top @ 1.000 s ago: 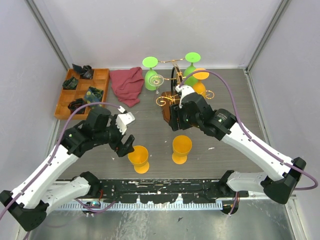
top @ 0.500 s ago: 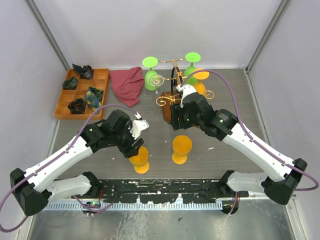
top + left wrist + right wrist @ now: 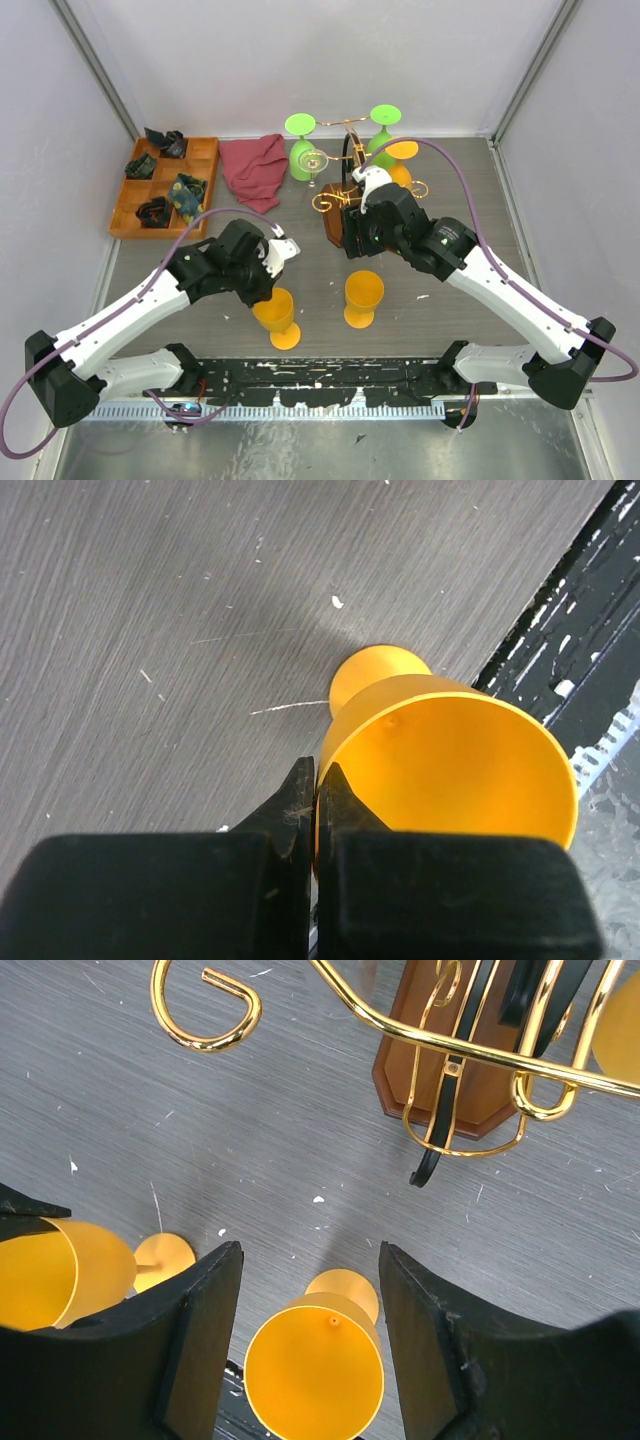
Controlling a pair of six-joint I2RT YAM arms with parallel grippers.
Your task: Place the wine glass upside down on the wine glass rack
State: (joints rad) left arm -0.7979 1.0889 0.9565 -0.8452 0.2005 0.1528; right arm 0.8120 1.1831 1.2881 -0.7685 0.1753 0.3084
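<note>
- Left gripper pinched shut on the glass rim — bowl up, close to the table's near edge.
- Right gripper hung part open over a second glass.
- Rack stood just beyond — bare tabletop between.

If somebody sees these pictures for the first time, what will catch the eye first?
Two bright orange glasses sit at the near side of the table. The left fingers pinch the rim of the left orange glass, and the right fingers hang open above the right orange glass. At the back centre, the gold wire rack carries green glasses hanging upside down.
</note>
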